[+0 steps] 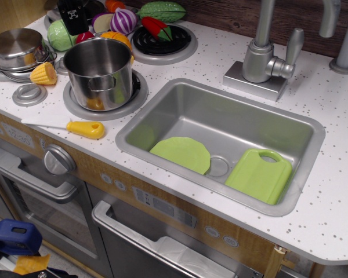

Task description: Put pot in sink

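Pot (101,72) stands upright on the front stove ring (75,104), left of the sink (304,136) and just beside its near-left corner, not yet moved toward the basin. The tool (72,16) shows only as a dark shape at the top edge, above the heap of toy vegetables behind the pot, and I cannot tell whether its fingers are apart or together; it holds nothing that can be seen. The task looks to be at its start, with the grasp not yet made. Several things could spoil it from here. The pot's wall is smooth and mirror-like, so a grip on the rim that is shallow or off-centre may slip and let the pot tip as it lifts. The vegetables crowd close behind it, and a yellow corn piece (44,73) and the lidded steel pot (16,49) sit to its left, so a careless approach from the back could knock them across the counter (330,214). A yellow-handled knife (86,128) lies in front of the ring, in the way of a low sweep. The sink is not bare: a green plate (181,153) leans on its floor at the left and a green cutting board (258,175) at the right, with the drain (218,167) between. Set down on either, the pot may rock or slide; carried too low, its base could catch the raised rim.
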{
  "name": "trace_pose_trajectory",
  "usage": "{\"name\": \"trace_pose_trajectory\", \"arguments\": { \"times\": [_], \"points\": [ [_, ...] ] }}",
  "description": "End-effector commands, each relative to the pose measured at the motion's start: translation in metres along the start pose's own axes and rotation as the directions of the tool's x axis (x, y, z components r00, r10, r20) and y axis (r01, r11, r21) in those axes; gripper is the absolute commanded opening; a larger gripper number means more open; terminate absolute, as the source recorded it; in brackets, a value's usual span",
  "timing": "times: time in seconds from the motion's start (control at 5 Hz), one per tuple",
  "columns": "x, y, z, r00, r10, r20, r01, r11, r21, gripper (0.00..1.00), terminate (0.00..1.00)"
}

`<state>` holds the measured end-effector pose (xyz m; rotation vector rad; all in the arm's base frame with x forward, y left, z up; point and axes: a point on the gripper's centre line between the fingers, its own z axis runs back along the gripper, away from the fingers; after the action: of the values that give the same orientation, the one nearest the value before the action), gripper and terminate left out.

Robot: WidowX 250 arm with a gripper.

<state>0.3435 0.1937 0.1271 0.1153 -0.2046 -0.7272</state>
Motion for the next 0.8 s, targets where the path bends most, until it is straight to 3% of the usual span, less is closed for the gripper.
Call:
{"name": "trace_pose_trajectory", "arguments": {
  "times": [0.0,0.2,0.4,0.6],
  "points": [
    [0.000,0.000,0.000,1.000,0.000,0.000,0.000,1.000,0.000,1.00,0.00],
    [0.016,-0.003,0.009,0.995,0.102,-0.013,-0.102,0.995,0.005,1.00,0.00],
    [0.035,-0.012,0.020,0.966,0.259,-0.011,-0.259,0.965,0.036,1.00,0.00],
    [0.048,-0.017,0.024,0.925,0.380,0.008,-0.379,0.925,-0.026,1.00,0.00]
  ]
}}
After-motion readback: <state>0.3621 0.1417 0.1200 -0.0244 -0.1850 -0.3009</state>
